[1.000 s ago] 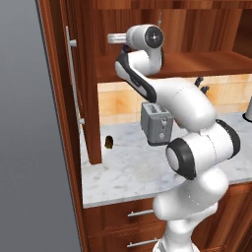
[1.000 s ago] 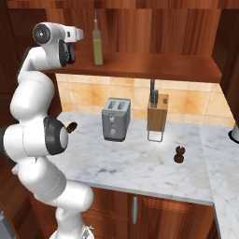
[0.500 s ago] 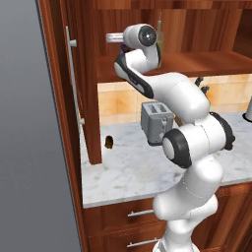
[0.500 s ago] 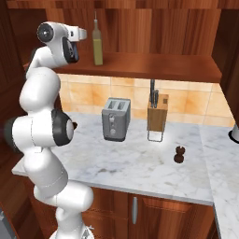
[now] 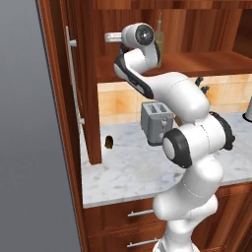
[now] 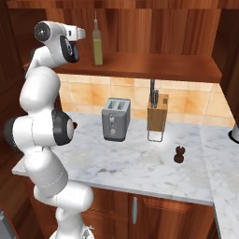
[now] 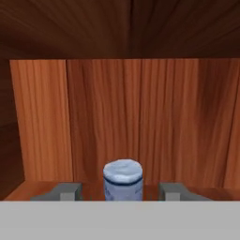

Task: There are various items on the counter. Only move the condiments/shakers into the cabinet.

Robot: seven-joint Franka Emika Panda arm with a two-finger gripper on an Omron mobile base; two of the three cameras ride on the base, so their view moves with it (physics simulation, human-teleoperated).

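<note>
— What do we see inside the cabinet (image 6: pixel 154 32)?

— In the hand view, low at center, the blue cap of the small dark bottle (image 7: pixel 123 179) sits between our gripper's (image 7: pixel 122 191) tips, which stand wide apart, clear of it on both sides. At the top of the right base view, the oil bottle (image 6: pixel 97 39) stands upright on the shelf.

— And the counter (image 6: pixel 140 163)?

— The pepper mill (image 6: pixel 179 154) stands at center right, near the knife block (image 6: pixel 158 116) and toaster (image 6: pixel 115 118).
</note>
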